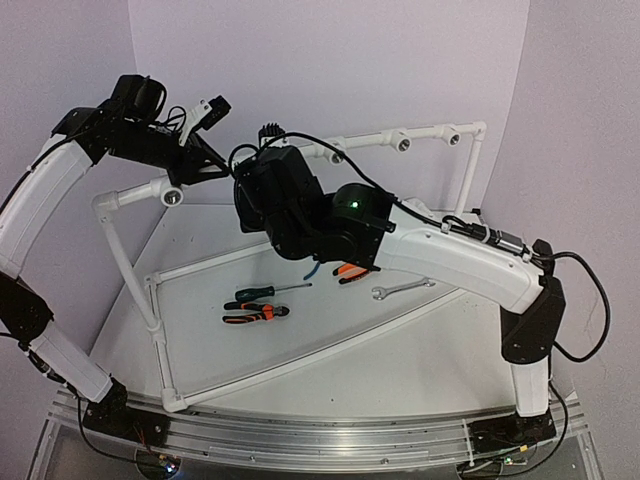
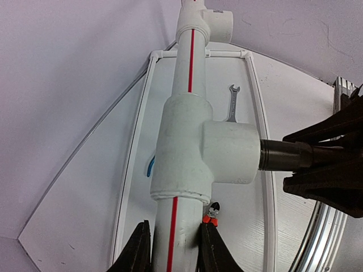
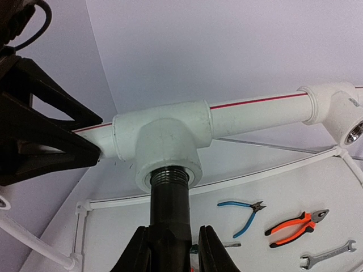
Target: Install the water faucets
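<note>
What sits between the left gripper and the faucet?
The white tee fitting: the left gripper clamps the pipe beside it, the faucet enters its side outlet. Left wrist view.

The pipe point(image 3: 255, 105) is white with a thin red stripe; its tee point(image 3: 164, 133) is plain white. The faucet point(image 3: 169, 215) is dark grey, with dark thread. At four o'clock of the tee in the right wrist view, blue-handled pliers point(image 3: 241, 212) and orange-and-black pliers point(image 3: 295, 222) lie on the white tabletop point(image 3: 283, 192).

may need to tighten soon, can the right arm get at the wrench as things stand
Probably not yet: the right gripper is shut on the faucet set into the tee fitting, so it must let go first. The wrench itself lies uncovered on the table.
</note>
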### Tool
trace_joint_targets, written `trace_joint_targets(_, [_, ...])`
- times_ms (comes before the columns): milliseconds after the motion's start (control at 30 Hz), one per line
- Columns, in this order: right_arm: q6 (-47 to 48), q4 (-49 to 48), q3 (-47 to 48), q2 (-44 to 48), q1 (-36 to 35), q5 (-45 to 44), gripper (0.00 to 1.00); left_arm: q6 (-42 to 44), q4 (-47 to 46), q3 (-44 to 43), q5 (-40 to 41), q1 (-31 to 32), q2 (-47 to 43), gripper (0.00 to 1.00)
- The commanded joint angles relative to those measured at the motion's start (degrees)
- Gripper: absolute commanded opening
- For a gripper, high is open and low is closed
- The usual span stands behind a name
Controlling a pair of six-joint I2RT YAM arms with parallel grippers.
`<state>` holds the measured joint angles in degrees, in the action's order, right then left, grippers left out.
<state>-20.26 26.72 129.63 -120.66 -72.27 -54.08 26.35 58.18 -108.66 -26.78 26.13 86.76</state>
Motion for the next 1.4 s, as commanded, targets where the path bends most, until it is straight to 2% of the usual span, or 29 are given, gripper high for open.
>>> trace_joint_targets(0, [-10.37, -7.76, 3.14, -0.07, 3.04, 5.64, 0.0, -14.68, 9.06, 3.92, -3.09, 4.26, 3.33, 0.0])
trace_joint_targets(133, [-23.2, -11.17, -3.42, 4.18, 6.28, 11.82, 0.0, -14.63, 8.84, 4.16, -3.02, 4.36, 3.26, 0.0])
trace_joint_targets(233, [-25.76, -15.86, -5.84, 5.16, 6.54, 12.93, 0.0, -14.52, 8.6, 4.37, -2.89, 4.46, 3.16, 0.0])
trace_joint_targets(467, [-31.82, -17.61, -7.22, 5.52, 7.27, 13.92, 0.0, -14.37, 8.18, 4.69, -2.75, 4.63, 2.98, 0.0])
trace_joint_targets(700, [-45.93, -26.31, -19.94, 7.9, 8.93, 16.01, 0.0, -14.43, 7.9, 5.09, -2.62, 4.72, 2.83, 0.0])
trace_joint_targets(933, [-51.3, -33.19, -22.86, 7.75, 9.99, 20.91, 0.0, -14.66, 7.5, 5.91, -2.85, 4.83, 2.59, 0.0])
trace_joint_targets(1033, [-55.75, -40.36, -25.61, 7.23, 10.31, 23.38, 0.0, -14.82, 7.31, 5.93, -2.99, 4.9, 2.62, 0.0])
trace_joint_targets(1367, [-62.38, -53.73, -31.5, 6.24, 10.57, 23.05, 0.0, -14.88, 7.19, 6.62, -2.98, 5.38, 2.46, 0.0])
